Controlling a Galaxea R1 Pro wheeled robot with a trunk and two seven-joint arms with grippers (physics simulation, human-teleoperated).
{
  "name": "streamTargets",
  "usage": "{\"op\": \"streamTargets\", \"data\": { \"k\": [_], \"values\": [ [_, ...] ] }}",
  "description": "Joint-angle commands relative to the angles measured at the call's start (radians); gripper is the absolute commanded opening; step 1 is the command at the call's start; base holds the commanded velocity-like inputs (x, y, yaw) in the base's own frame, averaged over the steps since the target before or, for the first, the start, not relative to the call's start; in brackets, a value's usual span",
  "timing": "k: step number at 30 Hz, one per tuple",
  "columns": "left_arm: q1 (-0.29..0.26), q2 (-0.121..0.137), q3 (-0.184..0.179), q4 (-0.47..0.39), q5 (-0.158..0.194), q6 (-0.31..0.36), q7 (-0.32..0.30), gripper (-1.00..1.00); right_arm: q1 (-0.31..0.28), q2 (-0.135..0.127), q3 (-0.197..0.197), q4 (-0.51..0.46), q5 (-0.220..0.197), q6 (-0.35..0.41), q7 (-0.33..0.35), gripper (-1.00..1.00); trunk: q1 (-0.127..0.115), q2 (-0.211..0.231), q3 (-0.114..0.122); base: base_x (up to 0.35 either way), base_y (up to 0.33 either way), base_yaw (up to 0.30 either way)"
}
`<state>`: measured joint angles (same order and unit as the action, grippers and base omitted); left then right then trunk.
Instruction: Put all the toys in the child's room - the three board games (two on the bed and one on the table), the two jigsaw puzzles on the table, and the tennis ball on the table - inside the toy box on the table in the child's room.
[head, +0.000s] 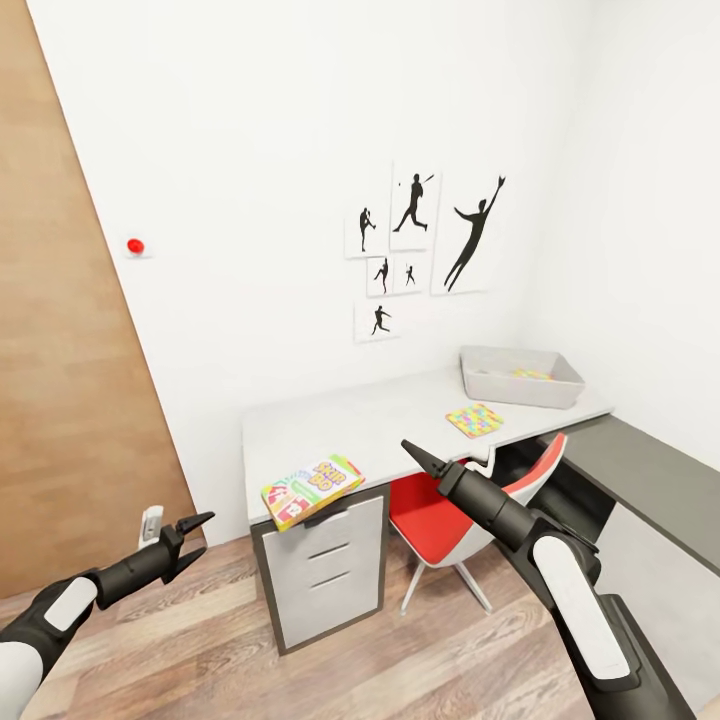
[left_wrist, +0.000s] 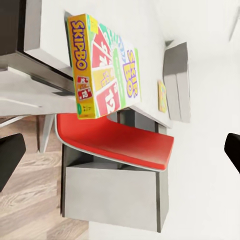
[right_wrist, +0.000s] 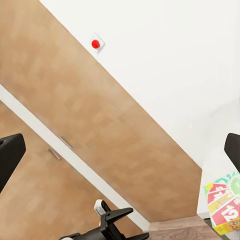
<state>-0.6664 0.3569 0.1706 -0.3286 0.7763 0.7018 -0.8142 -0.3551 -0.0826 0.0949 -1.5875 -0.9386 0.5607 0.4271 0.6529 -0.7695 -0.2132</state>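
Nearest, low on the left over the wood-plank floor (head: 200, 650), the left gripper (head: 190, 535) hangs with its two black fingers spread apart and nothing between them. On the right, the right gripper (head: 418, 455) reaches up in front of the table (head: 350, 420); from the head view its fingers look drawn to a point, but in the right wrist view the two tips sit at opposite edges, so the jaws stand wide open and empty. Just beyond, the Skip-Bo board game (head: 312, 490) lies on the table's near left corner, overhanging the edge above the grey drawers (head: 325, 570). A red chair (head: 450, 515) is tucked under the table. Farther right on the tabletop lies a jigsaw puzzle (head: 474, 420). At the far right end sits the toy box (head: 520, 376), something yellow showing inside. Black baseball-player pictures (head: 420, 235) hang on the white wall behind.
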Motion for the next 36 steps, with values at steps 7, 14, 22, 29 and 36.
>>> {"op": "streamTargets", "data": {
  "k": [7,14,22,29,36],
  "values": [
    [-0.001,-0.001,0.003,0.002,0.001,0.005,0.021,1.00,-0.001,-0.001,0.000,0.000,-0.006,0.005,-0.001,1.00,0.027,-0.050,-0.024,0.000,0.000,0.000],
    [-0.001,-0.003,0.003,0.002,0.001,0.004,0.031,1.00,-0.001,0.000,0.000,0.000,-0.006,0.005,-0.001,1.00,0.054,-0.099,-0.045,0.000,0.000,0.000],
    [-0.001,-0.006,0.003,0.002,0.004,0.003,0.039,1.00,-0.001,0.001,0.000,0.001,-0.006,0.004,-0.001,1.00,0.085,-0.155,-0.071,0.000,0.000,0.000],
    [-0.001,-0.008,0.003,0.002,0.004,0.002,0.040,1.00,-0.001,0.003,0.000,0.001,-0.006,0.003,-0.002,1.00,0.111,-0.204,-0.092,0.000,0.000,0.000],
    [-0.001,-0.009,0.003,0.002,0.004,0.002,0.040,1.00,-0.001,0.005,0.000,0.001,-0.006,0.002,-0.002,1.00,0.138,-0.253,-0.114,0.000,0.000,0.000]
  ]
}}
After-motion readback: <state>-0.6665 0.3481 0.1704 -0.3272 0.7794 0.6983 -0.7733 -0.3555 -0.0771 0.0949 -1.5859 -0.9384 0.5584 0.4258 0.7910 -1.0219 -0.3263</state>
